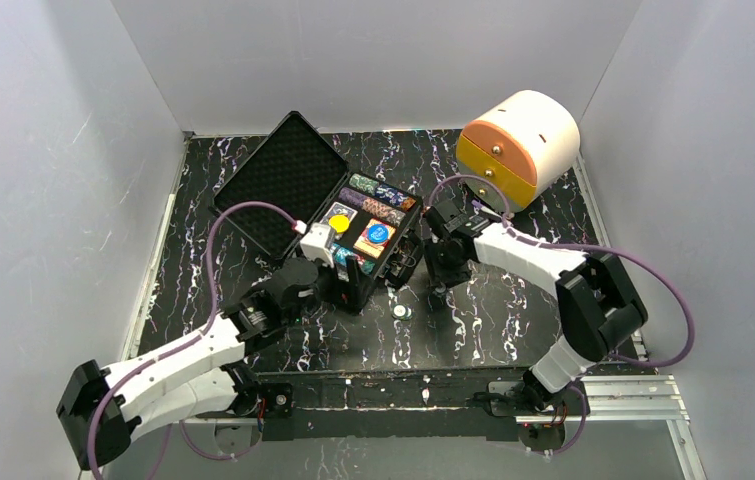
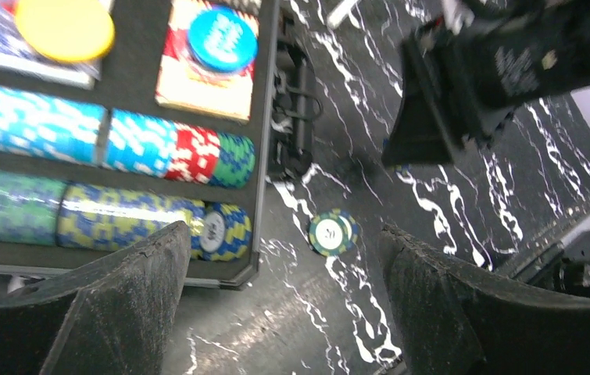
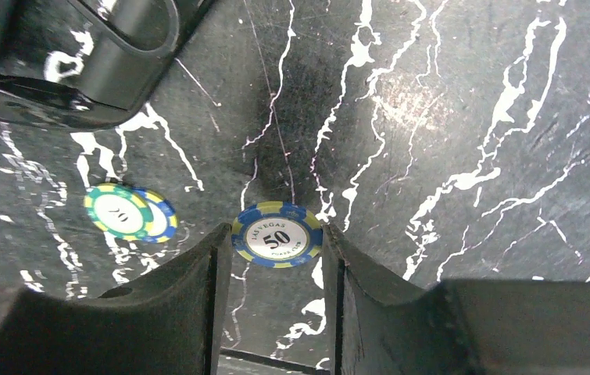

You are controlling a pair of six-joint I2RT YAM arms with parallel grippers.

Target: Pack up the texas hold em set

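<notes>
Seen from above, the black case (image 1: pixel 288 178) of the hold'em set lies open at the middle of the table (image 1: pixel 513 325), lid thrown back and tray largely filled. A 20 chip (image 1: pixel 402 312) lies on the marble just in front of it, and the round drawer box (image 1: pixel 518 145) sits well apart at the far right. The left wrist camera counts two chip rows (image 2: pixel 112 144), two card decks (image 2: pixel 205 74), a yellow button (image 2: pixel 65 27) and a blue button (image 2: pixel 223 37) in the tray, while the left gripper (image 2: pixel 280 254) hangs spread wide and empty near the stray chip. The right wrist camera finds three loose chips: the right gripper (image 3: pixel 278 251) pinches a 50 chip (image 3: pixel 277 233) just above the table, and the 20 chip overlaps a third chip (image 3: pixel 165 221) nearby. Packing looks well along, but those three chips and the lid remain.
</notes>
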